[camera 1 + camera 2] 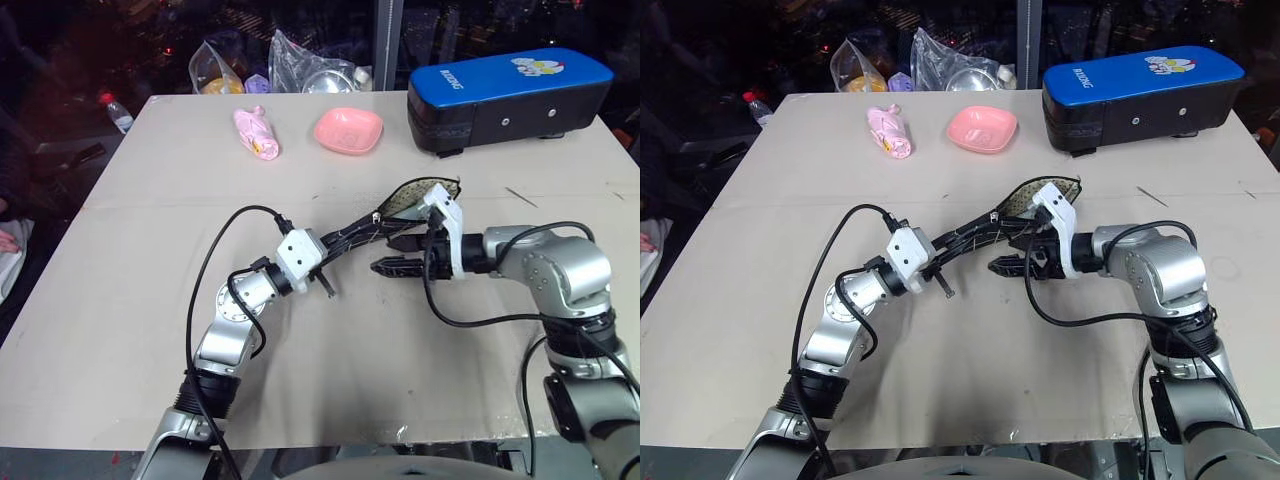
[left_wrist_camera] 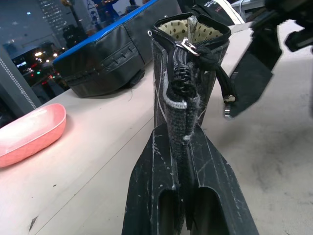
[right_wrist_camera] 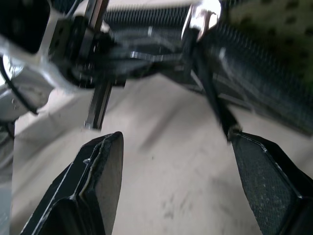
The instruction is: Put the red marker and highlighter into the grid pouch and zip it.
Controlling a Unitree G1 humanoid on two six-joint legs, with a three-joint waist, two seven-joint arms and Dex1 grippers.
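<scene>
Grid pouch [image 2: 188,73] end clenched by left pincer [image 2: 183,147]; right pincer [image 3: 176,176] released beside it.

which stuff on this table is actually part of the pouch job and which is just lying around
Part of the job:
- grid pouch, mouth partly unzipped
- left gripper, shut on the pouch's end
- right gripper, open beside the pouch

Just lying about:
- blue-topped black case
- pink dish
- pink wrapped item
- clear plastic bags

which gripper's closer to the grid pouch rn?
Left. The left gripper is shut on the grid pouch, clamping its closed end. The right gripper is open beside the pouch, just under its open end, not gripping it.
</scene>
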